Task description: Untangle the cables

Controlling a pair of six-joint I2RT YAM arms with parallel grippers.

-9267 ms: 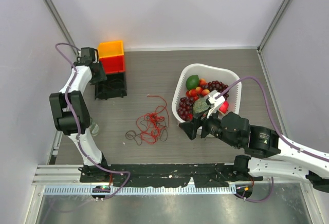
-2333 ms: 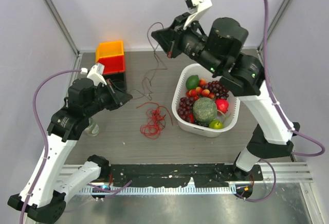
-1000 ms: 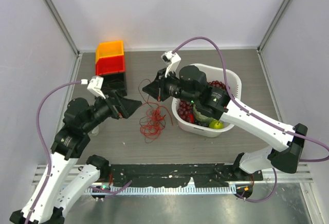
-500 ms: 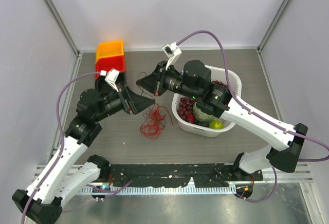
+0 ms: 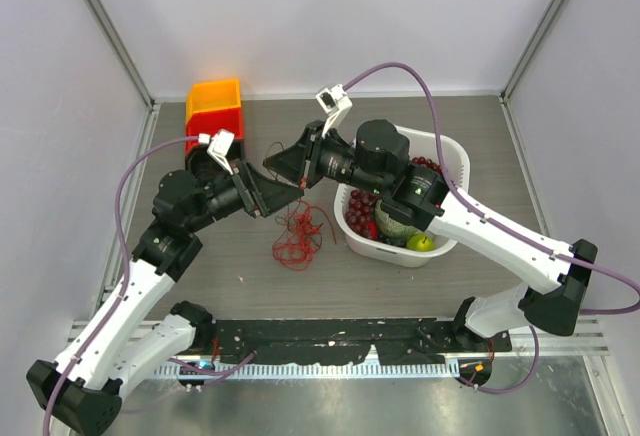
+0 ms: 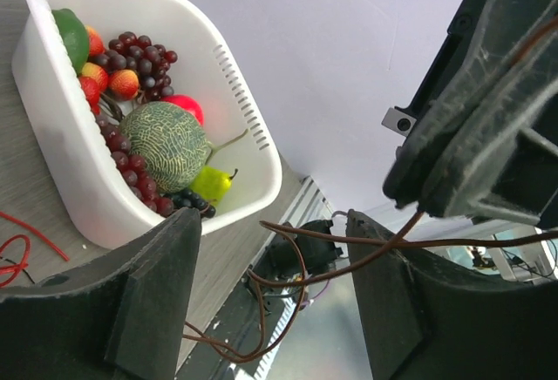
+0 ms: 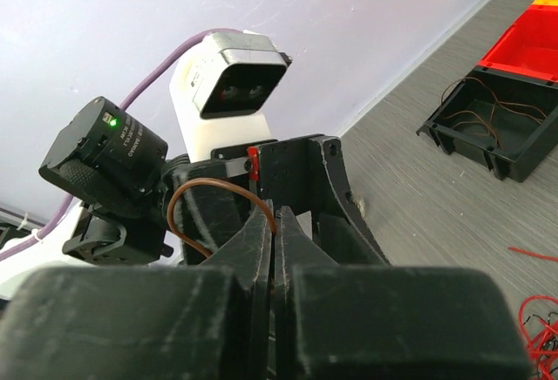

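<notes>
- Top external view gives us the red wires (image 5: 298,238) heaped on the table (image 5: 230,286), just left of the white basket (image 5: 395,256).
- We see both claws meeting above that heap.
- We find the right gripper (image 7: 277,223) clamped on the brown strand (image 7: 214,182), fingers pressed together, a loop arching beyond them.
- We see the left gripper (image 6: 272,232) with fingers spread, the strand crossing the gap between them; contact we cannot tell.
</notes>
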